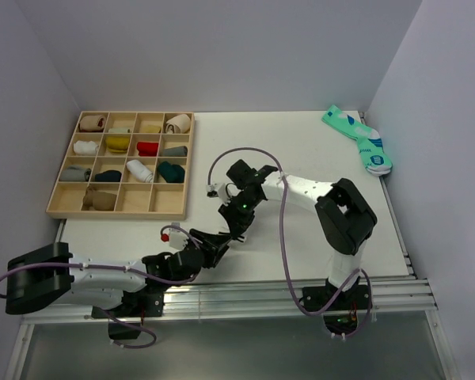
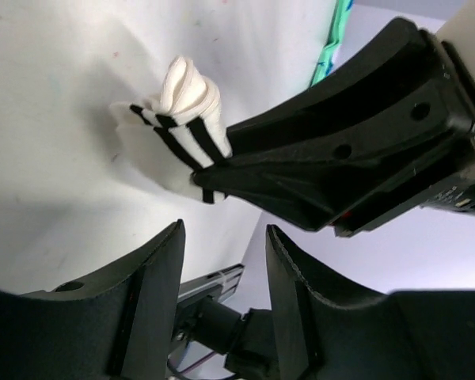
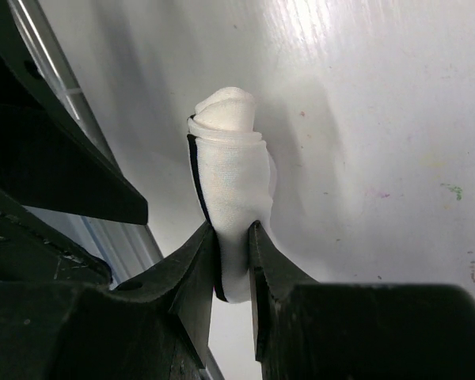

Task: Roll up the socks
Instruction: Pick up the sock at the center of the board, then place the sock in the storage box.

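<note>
- Your right gripper (image 3: 233, 229) has its jaws nearly closed on the lower end of the white striped sock (image 3: 229, 158), which looks rolled into a tight bundle, so this one seems almost done
- Whether the bundle touches the table (image 3: 380, 119) cannot be told
- Your left gripper (image 2: 226, 229) is partly open and holds nothing, its fingers aimed at the bundle from close by
- The teal pair (image 1: 360, 138) lies flat and unrolled in the far right corner, so that work is left
- The wooden tray (image 1: 119, 214) at far left holds many rolled socks
- Both arms reach inward and meet near the table's front middle
</note>
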